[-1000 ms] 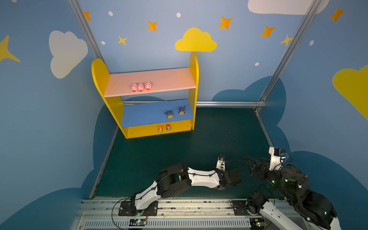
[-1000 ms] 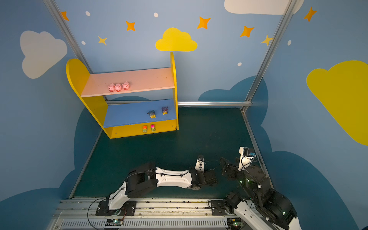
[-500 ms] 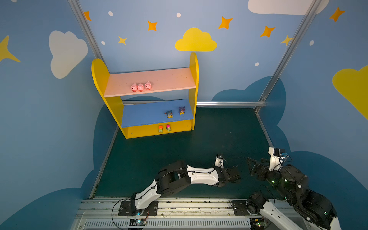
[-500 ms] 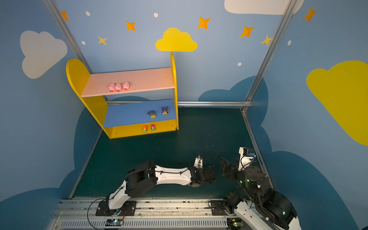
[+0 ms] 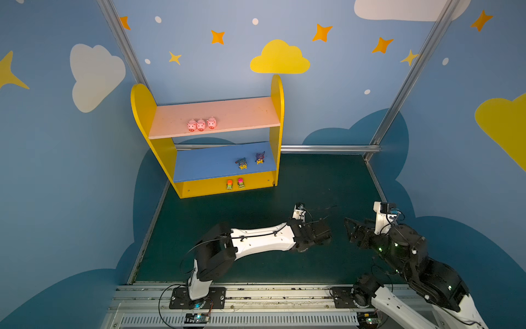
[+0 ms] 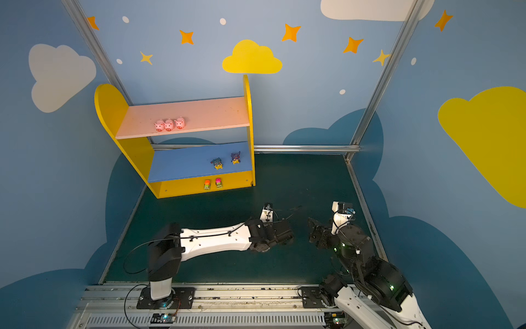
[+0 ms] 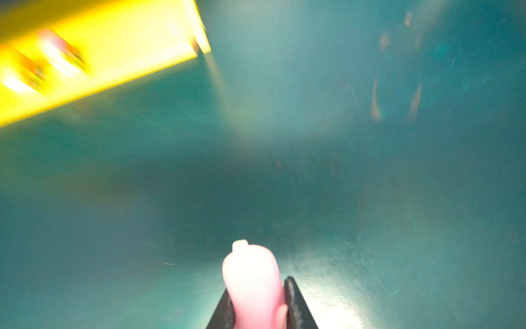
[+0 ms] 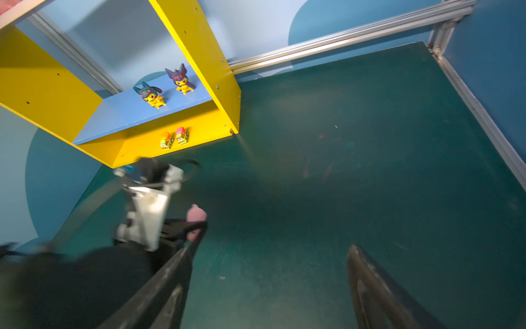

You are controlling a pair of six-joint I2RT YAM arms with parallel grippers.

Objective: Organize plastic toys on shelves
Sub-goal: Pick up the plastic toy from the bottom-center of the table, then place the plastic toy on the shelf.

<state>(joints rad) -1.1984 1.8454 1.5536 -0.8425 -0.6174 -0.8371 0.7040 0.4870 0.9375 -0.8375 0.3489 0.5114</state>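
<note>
Left wrist view shows the left end effector [image 7: 257, 284] clamped tight on a pink pig [image 7: 252, 273], the toy standing up between the two dark fingers above the green table [image 7: 341, 171]. The right wrist view catches the same grip from the side, the pig poking out over the fingertips, low over the table and well short of the shelves [image 8: 210, 71]. The right end effector [image 8: 267, 252] hangs beside it with its jaws spread wide and nothing between them.

In both top views the two arms meet near the front of the table, while the shelves stand against the back wall on the left. On the pale pink upper board sit three pink pigs [image 5: 201, 124] in a tight row. Near the right end of the blue lower board stand two yellow figures [image 5: 242, 163] with dark spiky heads. On the yellow base, two green cars [image 5: 229, 184], one topped orange and one pink, are parked just beside each other.
</note>
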